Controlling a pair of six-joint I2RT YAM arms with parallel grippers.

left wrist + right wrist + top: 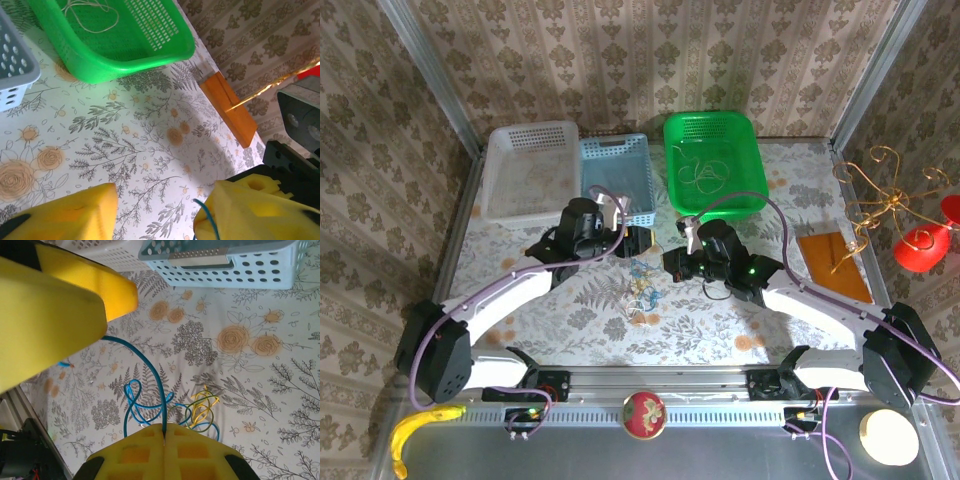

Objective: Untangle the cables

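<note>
A small tangle of blue and yellow cables [200, 410] lies on the flowered tablecloth [600, 320], between the two arms [642, 285]. My right gripper [164, 432] is shut on a blue cable that arcs up from it [150, 370]. That cable runs to my left gripper's yellow finger [60, 305]. My left gripper [155, 207] has its jaws apart over the cloth, and the blue cable [209, 216] rests against its right finger. A pale cable [95, 12] lies coiled in the green basket [745, 195]. In the top view the grippers, left [638, 240] and right [672, 262], hover close together.
A white basket [525, 170] and a light blue basket [620, 175] stand at the back beside the green one. At the right are an orange block [832, 262] and a gold wire stand with red ornaments [910, 235]. A banana [415, 430] and a red ball [644, 413] lie at the near edge.
</note>
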